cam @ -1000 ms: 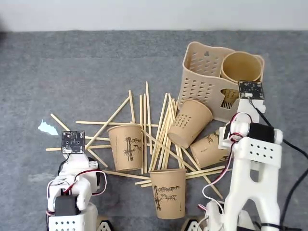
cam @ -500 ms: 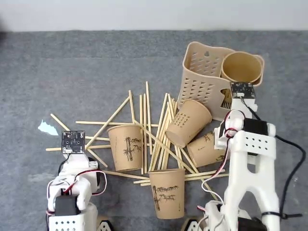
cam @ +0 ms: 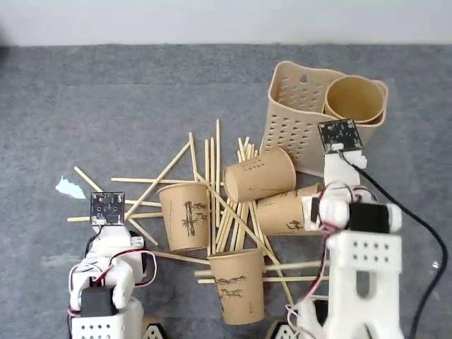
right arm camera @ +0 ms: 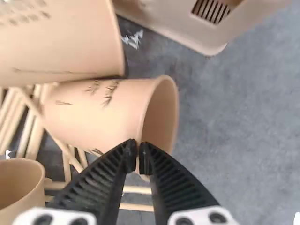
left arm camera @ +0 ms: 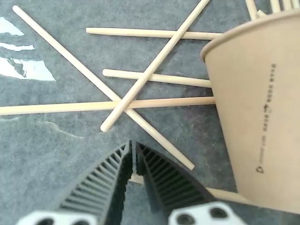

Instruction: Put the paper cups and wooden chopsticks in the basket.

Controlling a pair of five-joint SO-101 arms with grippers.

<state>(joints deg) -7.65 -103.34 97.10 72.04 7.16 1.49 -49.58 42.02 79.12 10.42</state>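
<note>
- The left arm's fingers (left arm camera: 133, 149) are pressed together and hold nothing, low over the grey worktop (left arm camera: 42, 140).
- Just ahead of their tips, wooden chopsticks (left arm camera: 151, 70) lie crossed, and a paper cup (left arm camera: 258, 108) is to one side of them.
- The right arm's fingers (right arm camera: 137, 145) are also pressed together. Their tips are at the rim of a lying cup (right arm camera: 103, 112); whether they touch it, I cannot tell.
- Beyond it lies a second cup (right arm camera: 56, 37), then the basket (right arm camera: 206, 23), with one cup inside (cam: 353, 99).

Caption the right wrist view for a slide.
Shut right claw over a tipped paper cup lying on chopsticks, basket nearby.
</note>
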